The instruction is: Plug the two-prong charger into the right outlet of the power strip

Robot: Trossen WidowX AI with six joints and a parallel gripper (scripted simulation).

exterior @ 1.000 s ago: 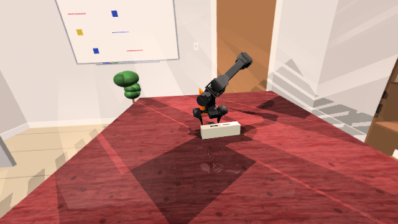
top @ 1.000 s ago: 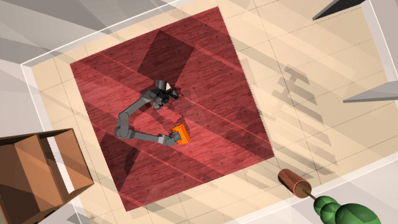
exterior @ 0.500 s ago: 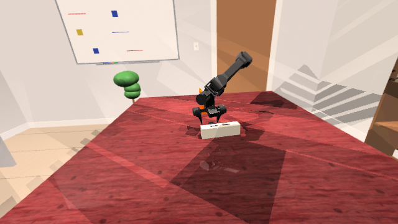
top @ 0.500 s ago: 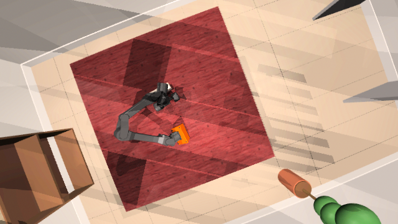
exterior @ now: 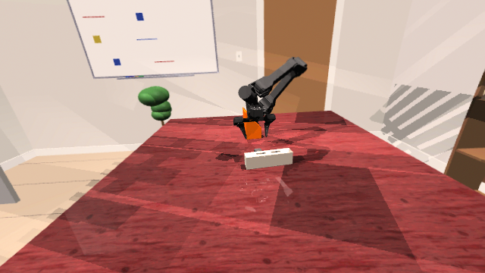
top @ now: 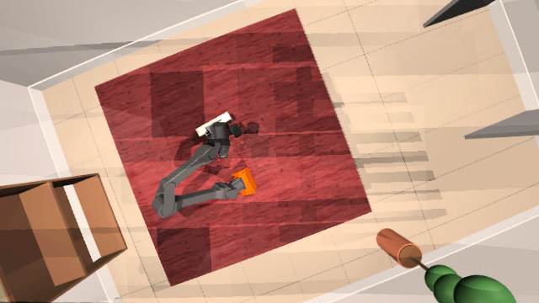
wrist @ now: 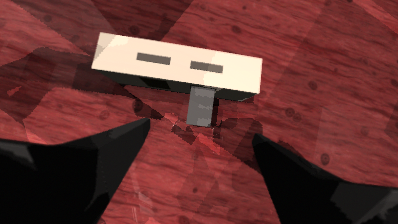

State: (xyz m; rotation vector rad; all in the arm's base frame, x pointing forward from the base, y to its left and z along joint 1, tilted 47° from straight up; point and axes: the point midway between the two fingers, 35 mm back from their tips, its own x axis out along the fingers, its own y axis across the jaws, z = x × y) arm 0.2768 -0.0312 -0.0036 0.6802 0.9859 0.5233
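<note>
1. From left to right in the top view: brown shelf (top: 46, 219) (exterior: 470, 172), then red table (top: 261, 50) (exterior: 170, 227) (wrist: 325, 30) with the arm and white power strip (top: 202, 129) (exterior: 268, 161) (wrist: 180, 62), then potted plant (top: 480, 289) (exterior: 153, 96).
2. The orange base (top: 252, 185) (exterior: 253, 131) of the arm stands apart from the strip; in the exterior view it shows behind the claw. In the top view the claw covers part of the strip (this makes the looking difficult).
3. In the exterior view, the whiteboard (exterior: 186, 28) has red and blue lines and blue and yellow squares; I can read no word or brand on it, nor on the strip.
4. In the wrist view, the strip shows two dark slots on its pale top. The charger (exterior: 258, 150) (wrist: 201, 107) (I understand it is this plain grey block) is on the table side nearest the claw, close beside the strip, below its right slot; if they touch, I cannot tell. Its prongs I cannot make out.
5. The claw (top: 221, 131) (exterior: 255, 136) (wrist: 202, 130) is wide open, with nothing between its fingers.
</note>
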